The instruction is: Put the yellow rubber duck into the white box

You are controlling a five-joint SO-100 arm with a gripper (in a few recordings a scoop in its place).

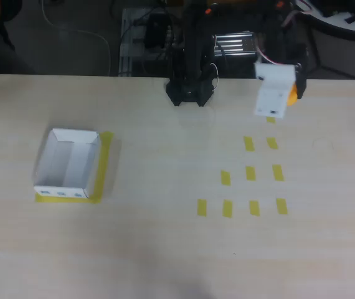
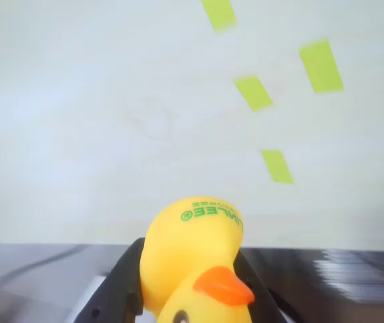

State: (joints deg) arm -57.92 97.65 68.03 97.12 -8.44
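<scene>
a: status noted: the yellow rubber duck (image 2: pixel 192 259) is clamped between the black jaws of the gripper (image 2: pixel 190 296), held clear above the table (image 1: pixel 165 249) by the yellow tape strips (image 1: pixel 250 173).

b: the white box (image 1: pixel 68 165) is seen well apart, at the overhead view's left. carriage should be kept level, release made only once centred over it.

A pale wood-grain table (image 1: pixel 165 249) carries the things. Toward its left edge, about midway between near and far edges in the overhead view, the white box (image 1: pixel 68 165) sits on a patch of yellow tape (image 1: pixel 104 163) that shows along its right and near sides. Short yellow tape strips (image 1: pixel 250 173) lie in rows on the right half. The arm's black base (image 1: pixel 190 92) stands at the far edge, near its middle.
</scene>
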